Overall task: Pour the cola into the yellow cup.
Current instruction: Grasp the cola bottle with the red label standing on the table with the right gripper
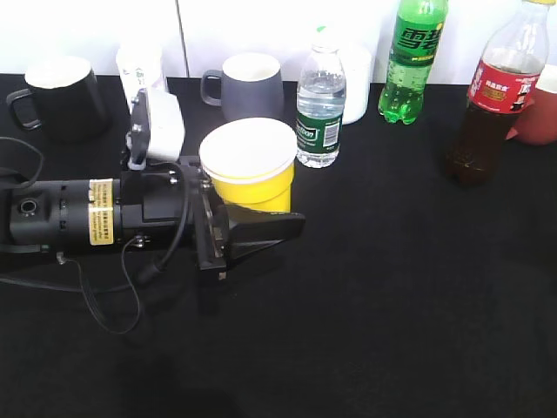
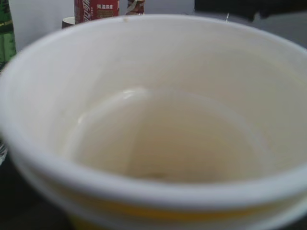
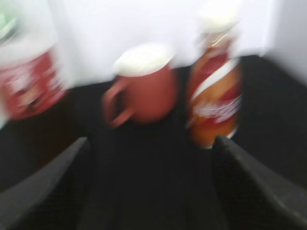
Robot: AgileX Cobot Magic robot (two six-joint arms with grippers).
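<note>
The yellow cup [image 1: 248, 165], white inside and empty, stands between the jaws of my left gripper [image 1: 265, 228]. The near finger lies along the cup's base and the far finger is hidden behind it. The cup [image 2: 158, 134] fills the left wrist view, where the fingers do not show. The cola [image 1: 492, 96] stands upright at the far right, well apart from the cup. In the blurred right wrist view its red label [image 3: 29, 81] is at the left. My right gripper [image 3: 149, 143] is open and empty; it is out of the exterior view.
Along the back stand a black mug [image 1: 61, 96], a grey mug [image 1: 251, 87], a water bottle [image 1: 320, 109], a green soda bottle [image 1: 411, 61] and a red mug [image 1: 538, 109]. The right wrist view shows the red mug [image 3: 144, 88] and an orange-labelled bottle [image 3: 216, 100].
</note>
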